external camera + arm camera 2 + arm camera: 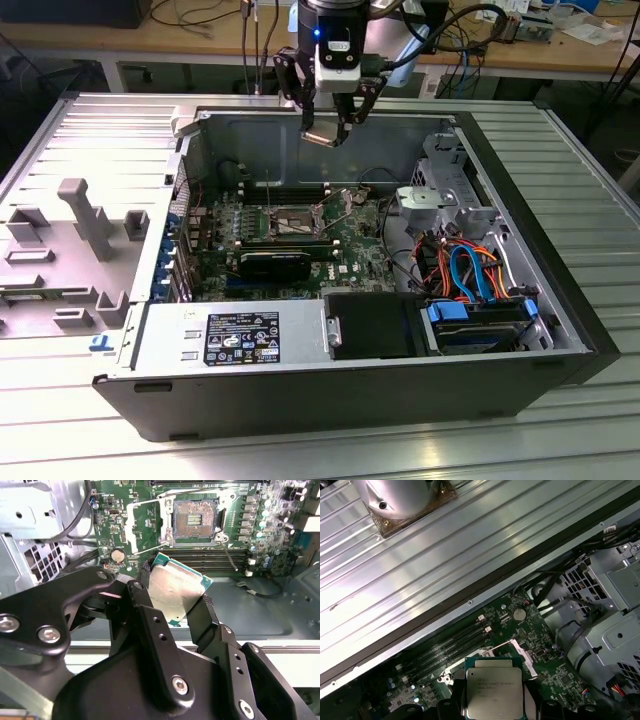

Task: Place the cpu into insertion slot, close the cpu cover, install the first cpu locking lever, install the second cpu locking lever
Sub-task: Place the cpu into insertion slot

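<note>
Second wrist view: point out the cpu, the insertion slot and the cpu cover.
cpu (pixel 175 587), second wrist view, on its silver metal top.
insertion slot (pixel 195 521), second wrist view, on its central contact field.
cpu cover (pixel 131 530), second wrist view, on its side bar.

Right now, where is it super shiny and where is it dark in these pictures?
In the first wrist view, glare whitens the ribbed metal table and the cpu gleams softly; in the second wrist view the gripper pinching it looms dark up front; in the exterior view a blue light glows on the arm above the computer case.
</note>
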{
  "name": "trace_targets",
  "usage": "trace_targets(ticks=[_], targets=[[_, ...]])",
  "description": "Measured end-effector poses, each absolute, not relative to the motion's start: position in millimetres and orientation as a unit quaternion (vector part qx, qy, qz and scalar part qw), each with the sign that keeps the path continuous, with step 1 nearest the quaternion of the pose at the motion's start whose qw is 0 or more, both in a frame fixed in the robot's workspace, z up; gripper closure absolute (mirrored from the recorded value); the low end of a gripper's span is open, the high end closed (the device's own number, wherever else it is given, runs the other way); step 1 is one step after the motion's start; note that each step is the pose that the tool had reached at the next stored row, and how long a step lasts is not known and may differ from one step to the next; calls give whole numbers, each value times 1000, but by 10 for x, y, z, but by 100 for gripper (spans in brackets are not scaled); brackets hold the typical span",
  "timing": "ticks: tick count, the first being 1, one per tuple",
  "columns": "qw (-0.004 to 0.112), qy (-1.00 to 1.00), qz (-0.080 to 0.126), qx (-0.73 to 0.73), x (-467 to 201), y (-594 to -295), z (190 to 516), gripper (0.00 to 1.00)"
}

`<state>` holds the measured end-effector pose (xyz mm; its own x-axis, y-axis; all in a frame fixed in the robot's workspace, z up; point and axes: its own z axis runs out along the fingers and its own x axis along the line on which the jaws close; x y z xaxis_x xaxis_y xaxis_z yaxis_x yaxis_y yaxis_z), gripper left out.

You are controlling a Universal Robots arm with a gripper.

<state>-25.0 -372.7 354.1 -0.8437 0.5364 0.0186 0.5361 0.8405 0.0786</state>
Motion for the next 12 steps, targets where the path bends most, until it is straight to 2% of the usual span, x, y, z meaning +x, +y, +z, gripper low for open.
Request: trace_targets(ticks=[12], targets=[[5, 938, 40, 344, -250, -3745, 3533, 46]])
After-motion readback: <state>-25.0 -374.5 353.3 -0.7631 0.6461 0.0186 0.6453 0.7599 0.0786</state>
